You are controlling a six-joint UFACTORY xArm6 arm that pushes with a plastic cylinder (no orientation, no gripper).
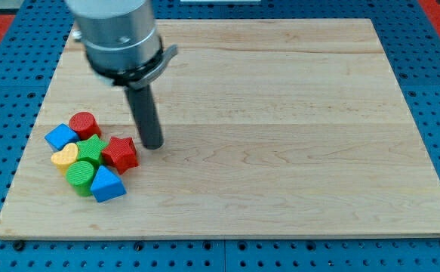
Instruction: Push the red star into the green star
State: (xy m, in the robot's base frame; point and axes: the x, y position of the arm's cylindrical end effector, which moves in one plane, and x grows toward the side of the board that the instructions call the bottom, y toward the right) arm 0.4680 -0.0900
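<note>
The red star [120,153] lies at the view's lower left, touching the green star [91,148] on its left. My tip [152,145] rests on the board just to the right of the red star, close to its upper right point. The rod rises from there to the grey arm body at the view's top left.
Around the stars cluster a red cylinder [84,123], a blue cube [61,137], a yellow heart [65,156], a green cylinder [81,176] and a blue triangular block [107,184]. The wooden board [280,136] sits on a blue perforated table.
</note>
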